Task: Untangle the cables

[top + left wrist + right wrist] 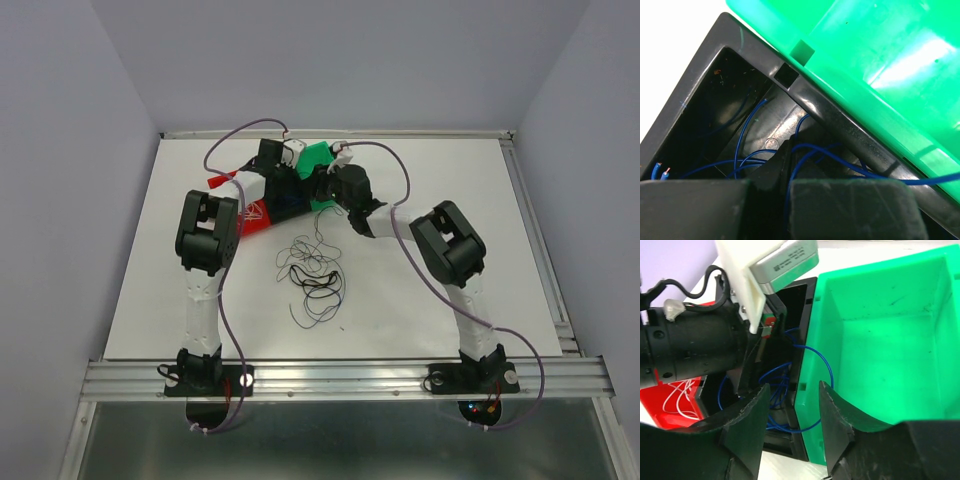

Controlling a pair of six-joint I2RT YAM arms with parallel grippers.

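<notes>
A loose tangle of thin black and dark grey cables [312, 275] lies on the table between the arms. Both grippers are at the far bins. My left gripper [770, 205] reaches into the black bin [705, 65], among dark blue cables [805, 150]. Its jaws are closed, and one blue strand runs down between them. My right gripper [792, 415] is open. Its jaws straddle the wall between the black bin [802, 340] and the green bin [880, 340]. A blue cable loop [827, 370] hangs over that wall between them.
A red bin [660, 415] left of the black one holds white cables [680, 395]. The three bins stand together at the table's far middle, with the red bin [255, 218] and the green bin [316, 157] showing from above. The left arm's black body [690, 350] is close beside my right gripper.
</notes>
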